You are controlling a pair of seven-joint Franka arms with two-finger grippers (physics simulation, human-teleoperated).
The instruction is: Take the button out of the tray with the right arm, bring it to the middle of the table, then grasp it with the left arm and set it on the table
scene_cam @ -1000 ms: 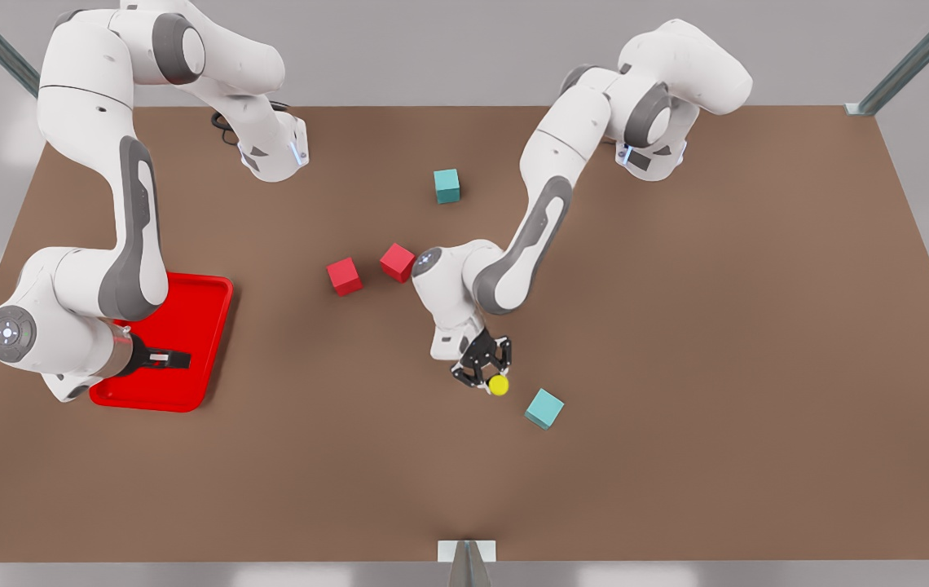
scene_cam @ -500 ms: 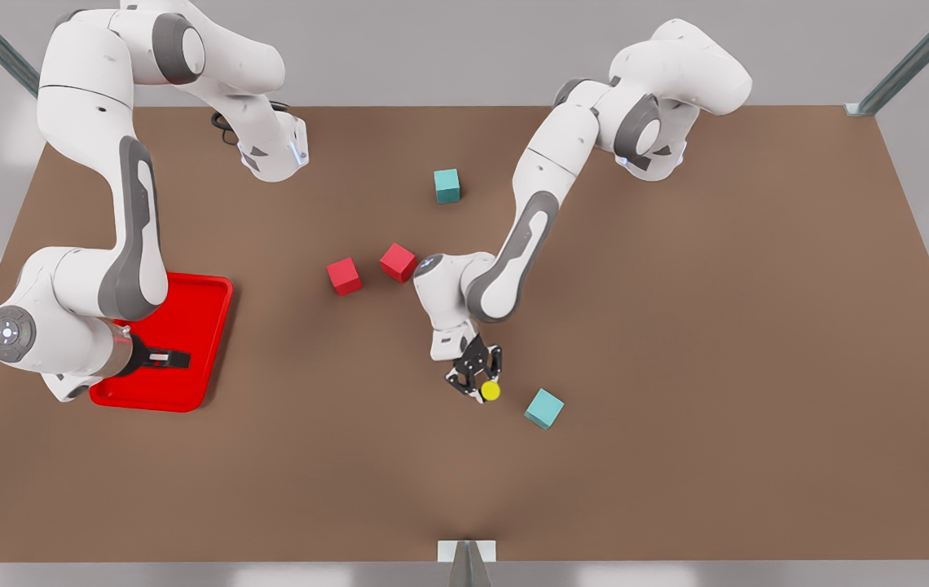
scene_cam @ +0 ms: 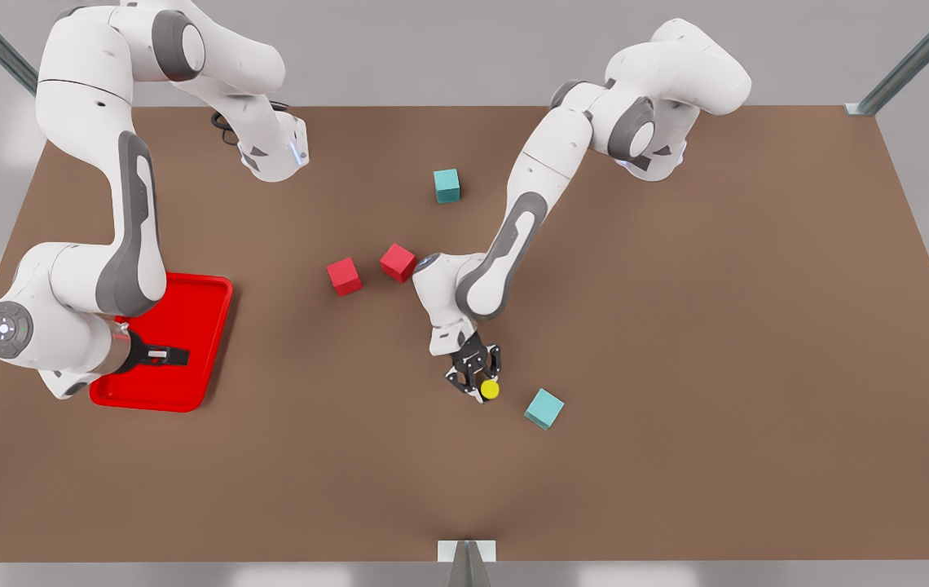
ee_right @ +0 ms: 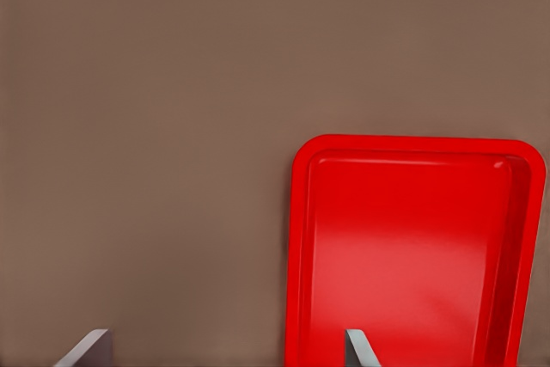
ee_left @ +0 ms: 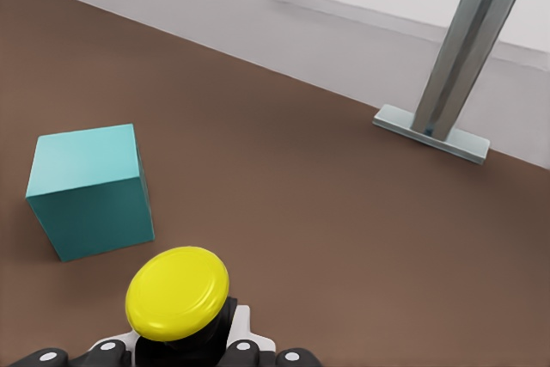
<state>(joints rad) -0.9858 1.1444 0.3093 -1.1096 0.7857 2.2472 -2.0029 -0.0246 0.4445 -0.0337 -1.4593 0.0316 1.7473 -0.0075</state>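
The left gripper has its fingers pinched on the button at mid-bench, beside a teal cube. The right gripper hovers over the tray, fingers spread, holding nothing.

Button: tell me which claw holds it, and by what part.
The left claw grips the button by its black body, under the yellow cap. The right claw hangs open over the tray, holding nothing.
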